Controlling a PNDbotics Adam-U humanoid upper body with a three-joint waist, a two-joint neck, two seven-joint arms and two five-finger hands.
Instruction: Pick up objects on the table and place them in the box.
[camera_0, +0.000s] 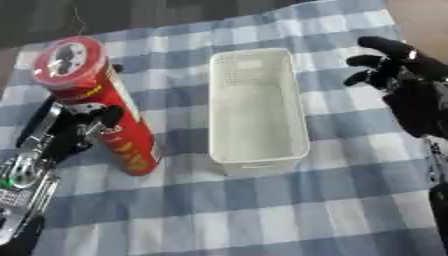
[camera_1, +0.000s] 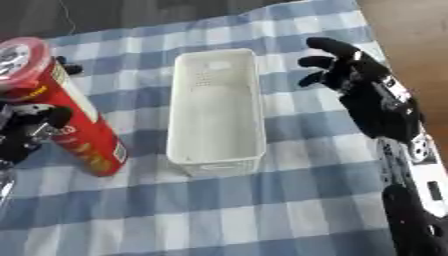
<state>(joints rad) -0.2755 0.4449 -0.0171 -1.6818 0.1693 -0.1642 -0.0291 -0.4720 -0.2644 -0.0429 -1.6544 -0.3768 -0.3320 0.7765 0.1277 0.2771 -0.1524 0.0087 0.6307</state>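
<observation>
Red chip can (camera_0: 98, 102) stood tilted at left of frame on blue-white checked cloth (camera_0: 262, 210), just left of white box (camera_0: 255, 107); left hand (camera_0: 74, 127) at left edge had fingers curled round can's middle; right hand (camera_1: 372, 92) hovered at right of frame beside box, fingers relaxed, grasping nothing.

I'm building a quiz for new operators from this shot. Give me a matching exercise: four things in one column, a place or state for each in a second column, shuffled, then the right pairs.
Things:
1. red can
2. white box
3. left hand
4. right hand

States:
A. open, hovering right of the box, holding nothing
B. curled round the can
C. empty, in the middle of the checked cloth
D. tilted, left of the box

Pairs: 1-D, 2-C, 3-B, 4-A
</observation>
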